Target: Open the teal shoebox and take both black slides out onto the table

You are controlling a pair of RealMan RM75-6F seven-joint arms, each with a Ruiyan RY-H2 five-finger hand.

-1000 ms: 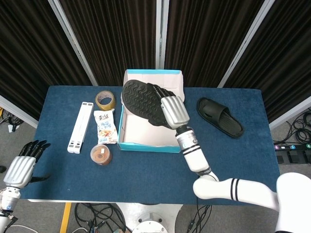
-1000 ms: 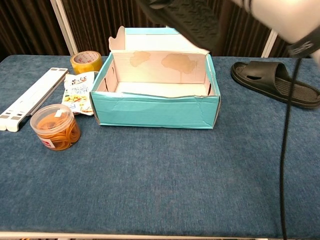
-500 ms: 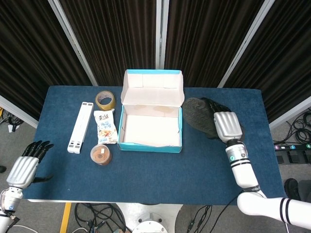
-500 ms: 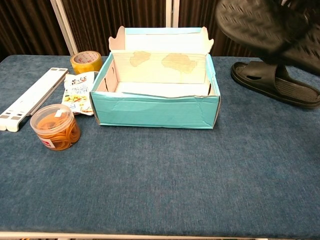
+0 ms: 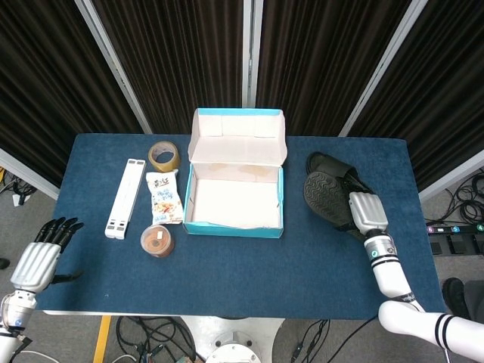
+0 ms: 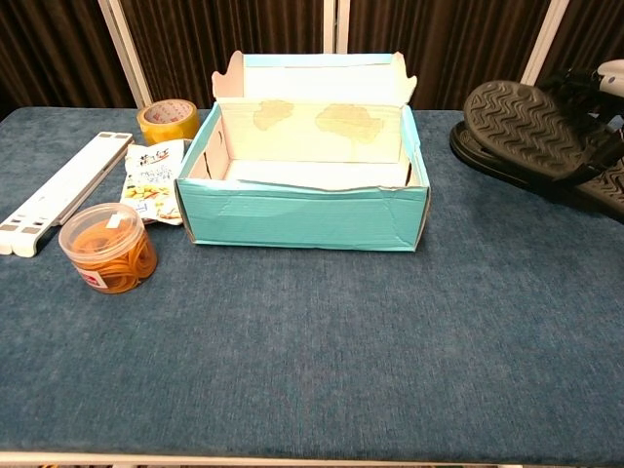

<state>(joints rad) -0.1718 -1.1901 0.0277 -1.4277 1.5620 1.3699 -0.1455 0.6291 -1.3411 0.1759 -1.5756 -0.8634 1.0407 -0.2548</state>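
Observation:
The teal shoebox (image 5: pixel 195 203) (image 6: pixel 302 214) stands open at the table's middle, lid upright at the back, nothing inside. My right hand (image 5: pixel 368 213) (image 6: pixel 611 76) grips a black slide (image 5: pixel 325 195) (image 6: pixel 522 117) to the right of the box, its ribbed sole facing up and toward the box. This slide hangs low over the other black slide (image 5: pixel 331 162) (image 6: pixel 470 148), which lies on the table and is mostly hidden behind it. I cannot tell whether the two touch. My left hand (image 5: pixel 36 262) hovers off the table's front left corner, holding nothing, fingers extended.
Left of the box lie a tape roll (image 5: pixel 163 156), a snack packet (image 5: pixel 164 198), a white flat bar (image 5: pixel 125 197) and a clear tub of rubber bands (image 5: pixel 157 240) (image 6: pixel 107 249). Dark curtains stand behind the table.
My right hand has carried the slide from above the box rightward and down, over the slide on the table. The left hand has barely moved.

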